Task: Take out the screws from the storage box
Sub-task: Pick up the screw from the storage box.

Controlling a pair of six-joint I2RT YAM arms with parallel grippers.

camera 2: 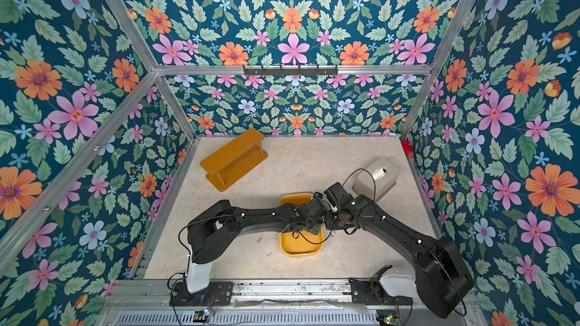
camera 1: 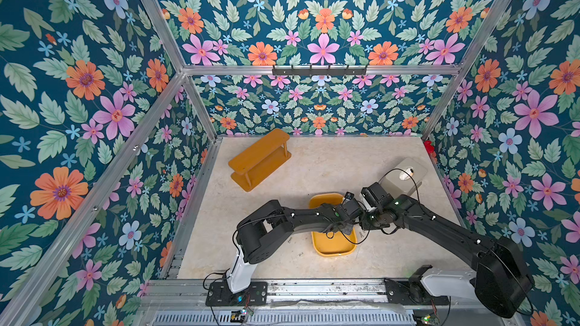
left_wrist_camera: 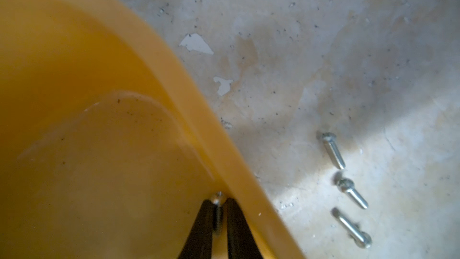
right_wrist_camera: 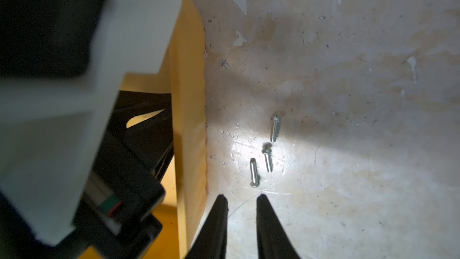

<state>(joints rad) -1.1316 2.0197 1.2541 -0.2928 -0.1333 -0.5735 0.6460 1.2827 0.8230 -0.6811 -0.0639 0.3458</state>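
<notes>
The storage box (camera 1: 333, 246) (camera 2: 302, 248) is a shallow yellow tray at the table's front middle, and both arms meet over its right side. In the left wrist view my left gripper (left_wrist_camera: 219, 203) is down inside the tray by its rim (left_wrist_camera: 174, 75), shut on one of the screws (left_wrist_camera: 218, 216), which stands lengthwise between the black fingers. My right gripper (right_wrist_camera: 241, 196) hangs open and empty over the table just outside the tray wall (right_wrist_camera: 189, 95). Three screws (right_wrist_camera: 267, 159) (left_wrist_camera: 352, 193) lie loose on the table in front of it. Another screw (camera 2: 259, 239) lies left of the tray.
An orange-brown two-tier shelf (camera 1: 260, 158) stands at the back left of the table. A grey-beige box (camera 1: 403, 177) sits at the right behind the right arm. The left wrist's housing (right_wrist_camera: 74, 95) fills one side of the right wrist view, close to my right gripper.
</notes>
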